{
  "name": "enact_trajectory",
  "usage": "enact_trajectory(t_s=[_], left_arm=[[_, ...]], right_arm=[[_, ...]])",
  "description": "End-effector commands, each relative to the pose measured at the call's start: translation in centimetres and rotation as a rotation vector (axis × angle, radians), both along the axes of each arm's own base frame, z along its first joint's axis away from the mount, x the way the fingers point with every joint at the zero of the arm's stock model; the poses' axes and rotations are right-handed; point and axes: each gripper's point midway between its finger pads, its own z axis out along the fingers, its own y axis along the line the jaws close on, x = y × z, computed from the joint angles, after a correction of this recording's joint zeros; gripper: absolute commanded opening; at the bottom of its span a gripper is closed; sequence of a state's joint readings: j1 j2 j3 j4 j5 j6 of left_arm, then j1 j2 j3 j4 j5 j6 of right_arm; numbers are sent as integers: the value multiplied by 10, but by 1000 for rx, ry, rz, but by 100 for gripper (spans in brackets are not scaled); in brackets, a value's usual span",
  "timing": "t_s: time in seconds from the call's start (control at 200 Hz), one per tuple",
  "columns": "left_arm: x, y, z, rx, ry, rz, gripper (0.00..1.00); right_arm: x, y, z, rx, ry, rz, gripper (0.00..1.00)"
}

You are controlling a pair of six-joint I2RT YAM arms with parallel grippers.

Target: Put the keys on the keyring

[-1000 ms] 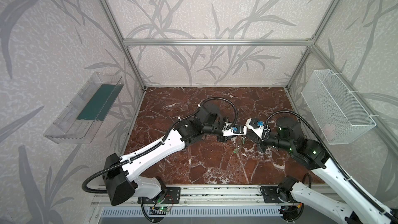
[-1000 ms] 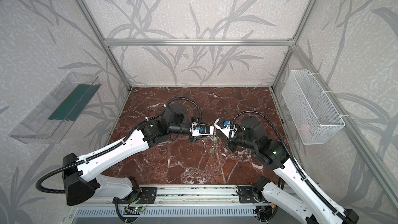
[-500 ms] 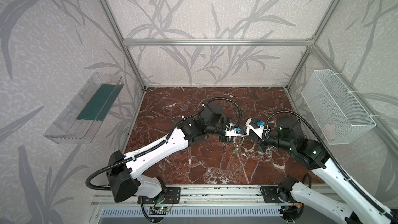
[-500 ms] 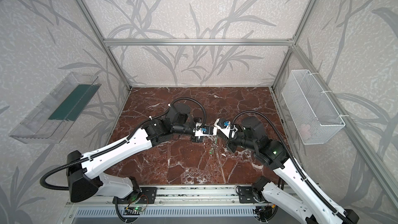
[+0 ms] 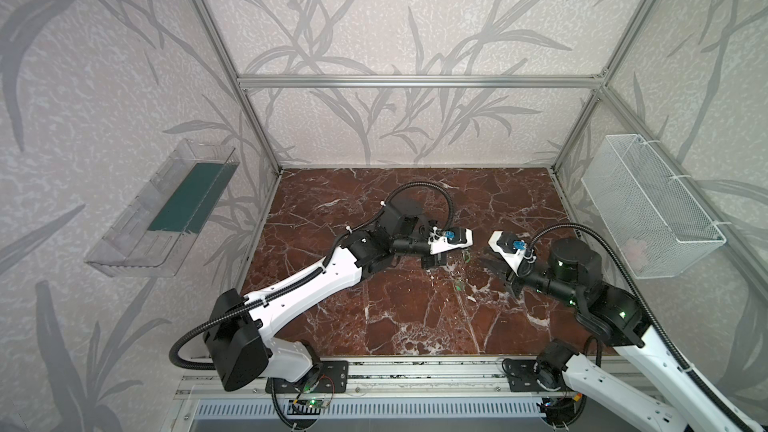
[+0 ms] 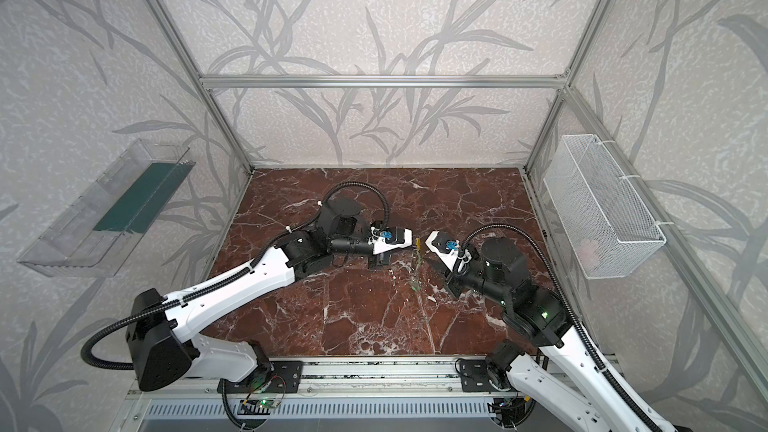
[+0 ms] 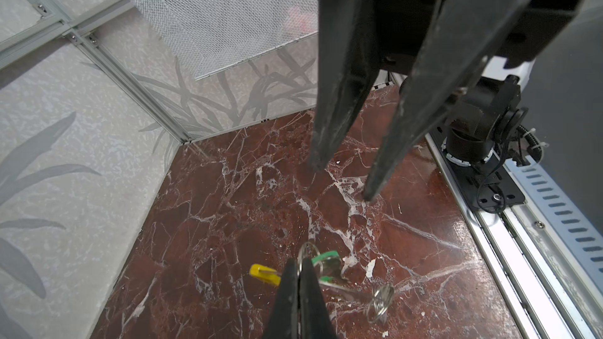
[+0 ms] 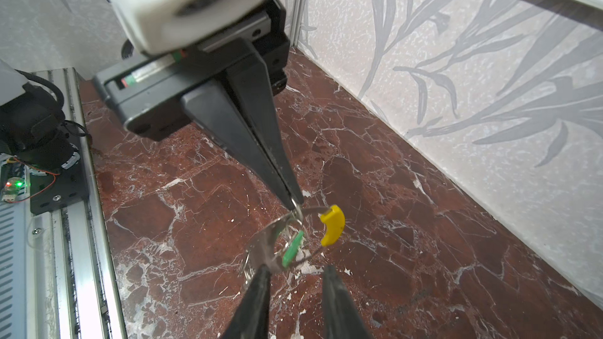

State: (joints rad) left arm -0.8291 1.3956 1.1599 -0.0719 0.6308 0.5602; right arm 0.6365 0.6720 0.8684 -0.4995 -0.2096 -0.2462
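With my left pincer (image 8: 294, 203) pinching the keyring (image 8: 266, 236) at its tips, I should grip firmly and back my spread right pincer (image 7: 342, 182) straight off, clear of the key (image 8: 292, 249).

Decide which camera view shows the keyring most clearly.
The right wrist view: the keyring shows nearly whole, its yellow sleeve clear, hanging from the left gripper. The left wrist view hides part behind that gripper; in both top views it is a tiny speck.
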Motion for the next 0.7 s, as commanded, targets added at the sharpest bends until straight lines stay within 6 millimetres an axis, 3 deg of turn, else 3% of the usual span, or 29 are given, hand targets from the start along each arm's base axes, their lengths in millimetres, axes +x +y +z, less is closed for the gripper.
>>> enact_trajectory(t_s=[0.0, 0.205, 0.695], left_arm=[[-8, 2, 47, -180, 2, -26, 0], [-6, 6, 65, -304, 53, -18, 0], [-10, 7, 82, -434, 117, -41, 0]], right_arm=[[4, 0, 7, 66, -15, -30, 29], [6, 7, 7, 125, 10, -18, 29], [25, 16, 19, 155, -33, -43, 26]])
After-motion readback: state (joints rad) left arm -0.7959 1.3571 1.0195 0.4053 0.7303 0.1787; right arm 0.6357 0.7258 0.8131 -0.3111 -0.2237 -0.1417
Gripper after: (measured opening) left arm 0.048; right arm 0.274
